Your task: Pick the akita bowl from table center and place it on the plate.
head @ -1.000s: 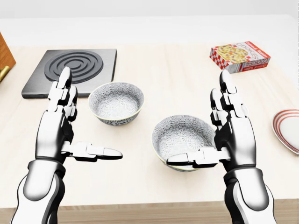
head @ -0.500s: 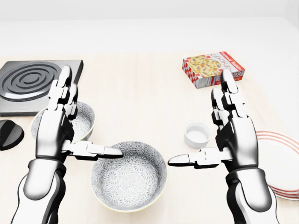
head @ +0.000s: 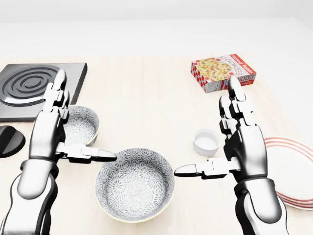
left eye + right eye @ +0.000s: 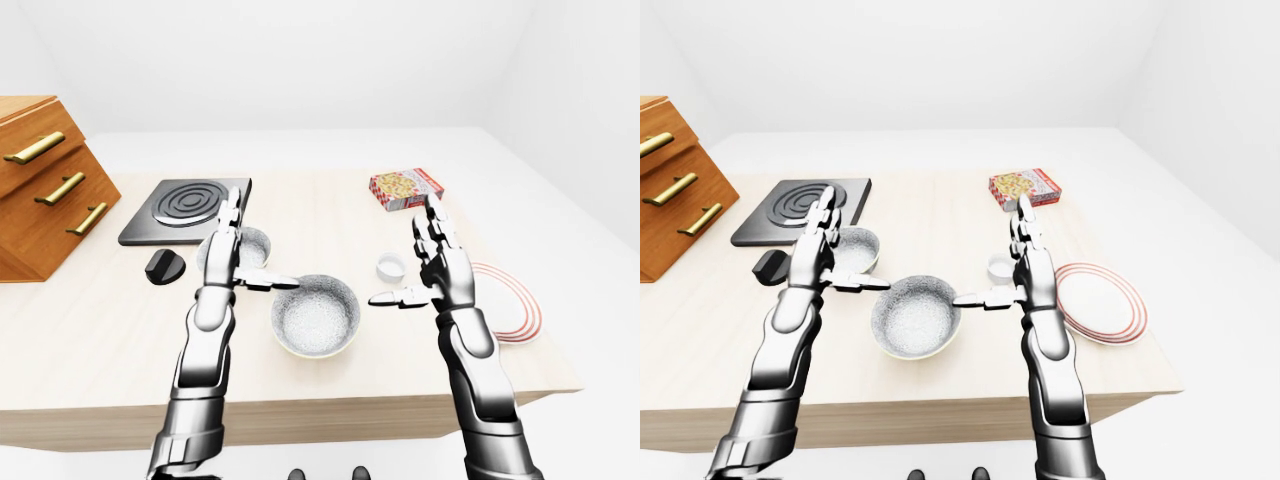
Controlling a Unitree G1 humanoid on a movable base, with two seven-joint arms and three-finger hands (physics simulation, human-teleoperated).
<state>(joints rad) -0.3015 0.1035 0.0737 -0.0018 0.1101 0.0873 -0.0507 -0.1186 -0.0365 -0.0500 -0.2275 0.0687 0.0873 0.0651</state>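
Note:
Two patterned grey-white bowls stand on the table. The nearer akita bowl (image 3: 134,191) sits low in the head view, between my hands and untouched. The other bowl (image 3: 80,125) lies up and left, partly behind my left hand (image 3: 78,125), which is open with fingers upright and thumb pointing right over the near bowl's left rim. My right hand (image 3: 210,126) is open too, its thumb pointing left just right of the bowl. The red-ringed white plate (image 3: 293,171) lies at the right edge, beyond my right hand.
A small white cup (image 3: 206,141) stands between the bowl and the plate. A cookie box (image 3: 223,72) lies at upper right, a black stove plate (image 3: 34,88) at upper left with a black knob (image 3: 10,139) below it. A wooden drawer cabinet (image 4: 40,185) stands at far left.
The camera shifted towards the table's right between the first two frames, bringing the cup into view. Since then my left hand has moved left and slightly up; both hands stay open.

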